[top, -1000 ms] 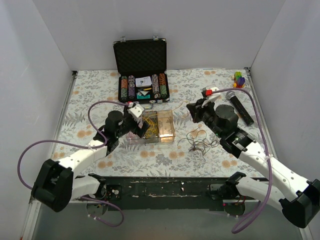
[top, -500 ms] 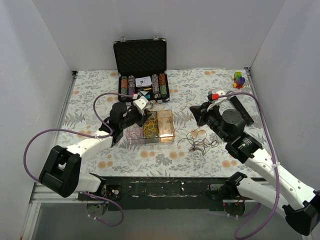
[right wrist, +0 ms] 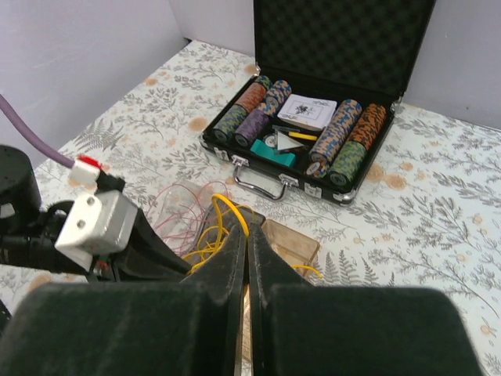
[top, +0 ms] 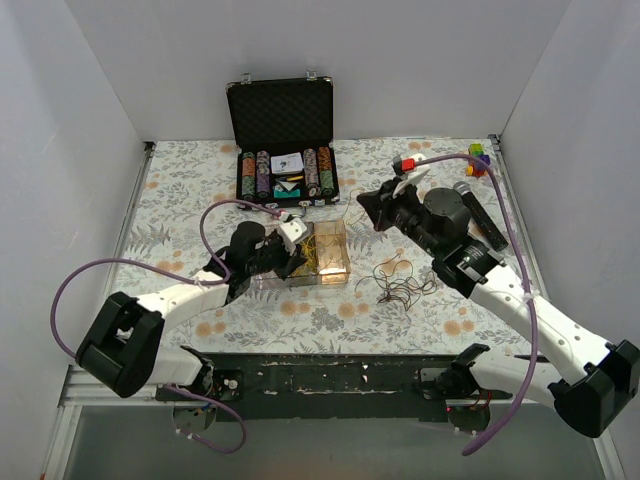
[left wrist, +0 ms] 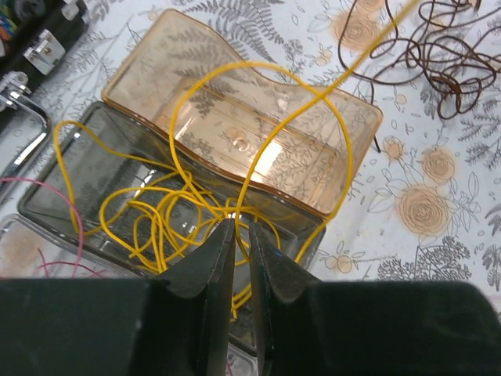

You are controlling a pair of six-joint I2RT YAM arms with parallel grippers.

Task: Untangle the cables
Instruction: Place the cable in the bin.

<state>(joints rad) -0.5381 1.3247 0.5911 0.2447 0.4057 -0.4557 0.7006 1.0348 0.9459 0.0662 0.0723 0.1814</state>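
The cables lie sorted by colour. Yellow cables [left wrist: 156, 219] fill the grey middle compartment of a clear box [top: 335, 268]. Pink cables [right wrist: 176, 205] sit in its left compartment, and dark brown cables [top: 402, 288] lie loose on the cloth to its right. My left gripper [top: 290, 260] is over the middle compartment, and in its wrist view the left gripper [left wrist: 241, 229] is shut on a yellow strand. My right gripper [top: 363, 201] is raised to the right of the box. In its wrist view the right gripper [right wrist: 246, 229] is shut on a yellow loop, and a strand runs from it down to the box.
An open black poker-chip case [top: 285, 150] stands behind the box, its metal handle [right wrist: 262, 182] facing it. A black microphone [top: 482, 210] and a small coloured block toy [top: 479, 158] lie at the back right. White walls enclose the floral cloth.
My left gripper went from wide open to shut on a yellow strand and shifted right over the box. My right gripper rose and moved back-left, drawing a yellow cable with it.
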